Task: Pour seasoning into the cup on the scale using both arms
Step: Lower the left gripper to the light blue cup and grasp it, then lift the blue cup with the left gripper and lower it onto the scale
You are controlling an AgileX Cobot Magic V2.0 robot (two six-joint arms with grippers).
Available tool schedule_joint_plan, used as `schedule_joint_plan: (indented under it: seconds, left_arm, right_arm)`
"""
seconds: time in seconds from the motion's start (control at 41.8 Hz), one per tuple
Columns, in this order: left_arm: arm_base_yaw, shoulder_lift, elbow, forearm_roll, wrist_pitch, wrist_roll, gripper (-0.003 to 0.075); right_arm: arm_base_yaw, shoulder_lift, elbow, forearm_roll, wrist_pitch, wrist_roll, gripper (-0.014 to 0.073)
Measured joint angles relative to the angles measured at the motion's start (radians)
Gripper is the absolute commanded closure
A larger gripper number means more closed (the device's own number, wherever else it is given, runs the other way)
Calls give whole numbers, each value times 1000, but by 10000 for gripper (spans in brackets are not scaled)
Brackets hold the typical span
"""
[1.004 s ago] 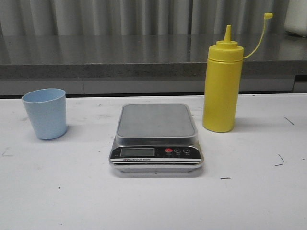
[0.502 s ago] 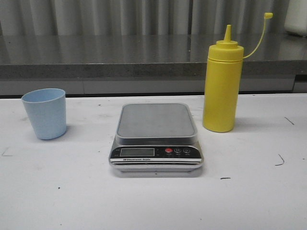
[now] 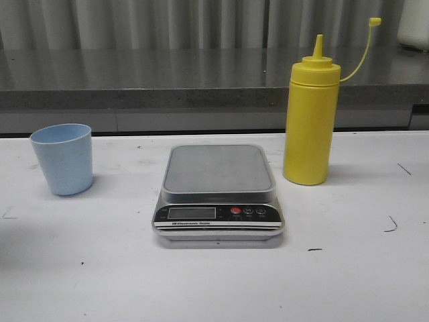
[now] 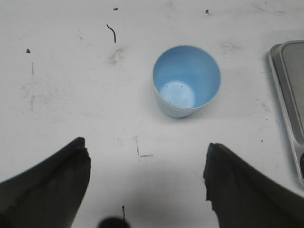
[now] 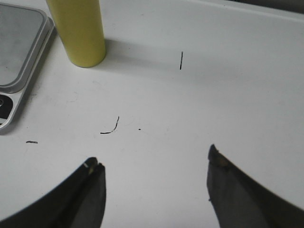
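The pale blue cup [image 3: 62, 158] stands upright and empty on the white table, left of the scale. It also shows in the left wrist view [image 4: 186, 80]. The silver-grey scale [image 3: 218, 190] sits in the middle with nothing on its platform. The yellow seasoning bottle [image 3: 311, 115] stands upright to the right of the scale, its cap hanging on its tether. Its base shows in the right wrist view [image 5: 78, 31]. My left gripper [image 4: 146, 148] is open and empty, short of the cup. My right gripper [image 5: 153, 160] is open and empty, short of the bottle. Neither gripper shows in the front view.
A dark grey counter ledge [image 3: 201, 84] runs along the back of the table. The scale's edge shows in the left wrist view [image 4: 287, 90] and in the right wrist view [image 5: 19, 61]. Small black marks dot the table surface.
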Motion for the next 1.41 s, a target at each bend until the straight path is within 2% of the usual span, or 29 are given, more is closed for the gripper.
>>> schedule_joint_plan:
  seconds: [0.335,0.645,0.765,0.956,1.123,1.171,1.41]
  left_arm:
    - [-2,342,-241,0,62,0,227]
    - [-2,546,-342,0,58,2,230]
    - [-2,584,-353,0,51,2,328]
    - [-2,598,-355,-20,23,2,569]
    - [-2,598,-359,-24,17,2,709]
    - [-2,598,-359,-25,17,2,738]
    - [-4,582,-382,-28,56,2,740]
  right_arm:
    - [0,0,0,0,0,0,109]
    - [0,0,0,0,0,0,109]
    - [0,0,0,0,0,0,109]
    - [0,0,0,0,0,0,109]
    - [0,0,0,0,0,0,109]
    - [0,0,0,0,0,-2,109]
    - [0,0,0,0,0,-2,109]
